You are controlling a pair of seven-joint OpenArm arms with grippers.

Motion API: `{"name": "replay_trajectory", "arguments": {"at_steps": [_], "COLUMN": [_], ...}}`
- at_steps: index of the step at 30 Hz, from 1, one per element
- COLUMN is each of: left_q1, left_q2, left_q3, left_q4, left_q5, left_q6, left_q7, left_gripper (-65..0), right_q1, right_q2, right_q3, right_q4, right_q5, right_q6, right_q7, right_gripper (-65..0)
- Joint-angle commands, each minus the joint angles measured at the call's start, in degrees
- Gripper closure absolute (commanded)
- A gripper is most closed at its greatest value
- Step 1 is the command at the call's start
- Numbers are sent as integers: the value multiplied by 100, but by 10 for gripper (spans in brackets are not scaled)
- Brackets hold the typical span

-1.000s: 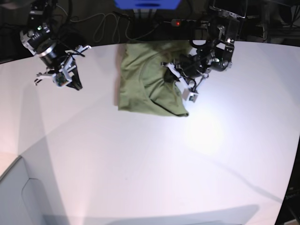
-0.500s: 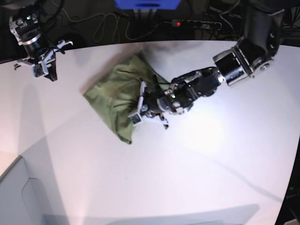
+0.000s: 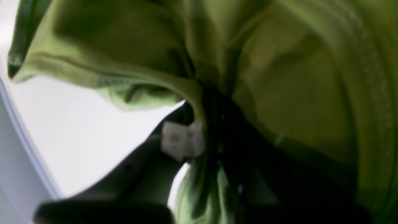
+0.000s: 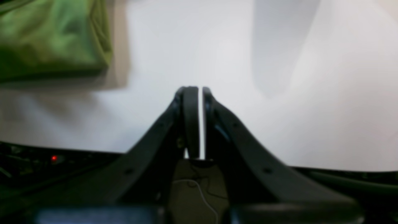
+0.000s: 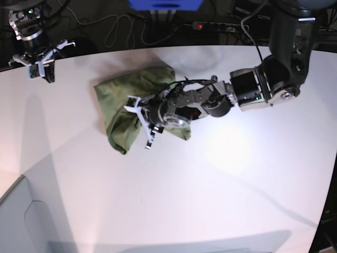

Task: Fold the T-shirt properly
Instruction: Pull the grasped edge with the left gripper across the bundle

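White worktop (image 5: 210, 184) carries the bunched olive T-shirt (image 5: 118, 100) left of centre in the base view. Reaching across it, the left hand (image 5: 145, 124) pinches a fold, its white neck tag (image 3: 182, 140) beside the fingers. At the far corner, well apart, the right hand (image 5: 39, 63) hovers pressed together, holding nothing.

White table (image 5: 221, 200), dark cable-strewn background, blue box (image 5: 166, 4).

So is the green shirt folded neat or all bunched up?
Bunched up. The T-shirt lies in a crumpled, uneven heap on the table, and the left hand grips a fold of it, the cloth gathering around it.
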Motion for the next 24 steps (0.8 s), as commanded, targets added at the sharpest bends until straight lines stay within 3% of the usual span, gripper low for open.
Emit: {"name": "replay_trajectory", "arguments": {"at_steps": [1, 5, 7, 10, 13, 16, 19, 24], "left_q1": [104, 78, 78, 69, 78, 104, 113, 253], "left_q2": [41, 155, 217, 340, 313, 261, 243, 234], "left_q3": [107, 107, 107, -104, -482, -895, -1317, -2082], "left_q4": [-71, -9, 44, 211, 545, 800, 1037, 1187], "left_q5": [-194, -159, -159, -150, 25, 219, 307, 298], "left_q6": [-588, -904, -904, -860, -860, -860, -860, -860], "left_q7": [133, 265, 670, 1241, 1267, 1267, 1267, 1329], "left_gripper": [0, 0, 0, -129, -288, -400, -450, -451], "right_q1": [-23, -32, -41, -120, -111, -111, -102, -94], "right_q2": [-15, -120, -182, -182, -217, -208, -191, -173], "right_q3": [42, 42, 42, 15, -29, -178, -371, -873], "right_q4": [110, 110, 110, 110, 110, 110, 110, 93], "right_q5": [84, 75, 75, 75, 75, 75, 75, 75], "right_q6": [50, 50, 50, 50, 50, 50, 50, 50], "right_q7": [137, 137, 137, 137, 137, 137, 137, 137], "right_gripper": [-1, -1, -1, -1, -1, -1, -1, -1]}}
